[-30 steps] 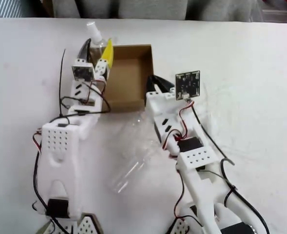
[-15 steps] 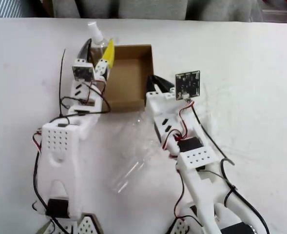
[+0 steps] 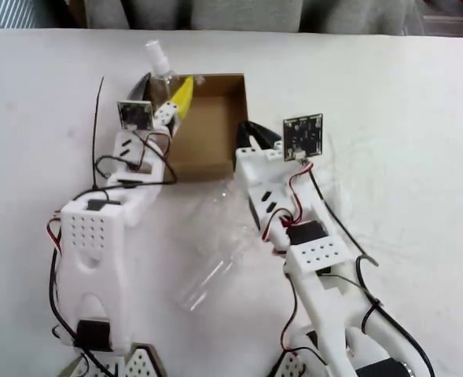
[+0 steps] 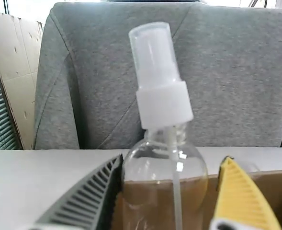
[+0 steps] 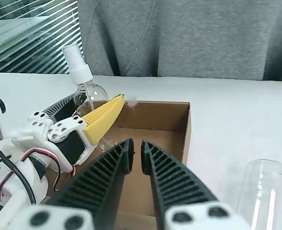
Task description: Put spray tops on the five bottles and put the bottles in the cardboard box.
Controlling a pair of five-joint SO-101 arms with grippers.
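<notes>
Clear plastic bottle (image 4: 162, 167), white spray top (image 4: 160, 91) fitted, between the open jaws of the left gripper (image 3: 165, 85) over the cardboard box's (image 3: 211, 129) left edge (seemingly the first of five going in), while the right gripper (image 5: 136, 151), nearly closed on nothing, sits near an uncapped bottle (image 5: 264, 191).

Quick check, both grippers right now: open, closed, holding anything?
Left gripper: open around the clear plastic bottle with a white spray top.
Right gripper: closed, nothing between its jaws.
</notes>
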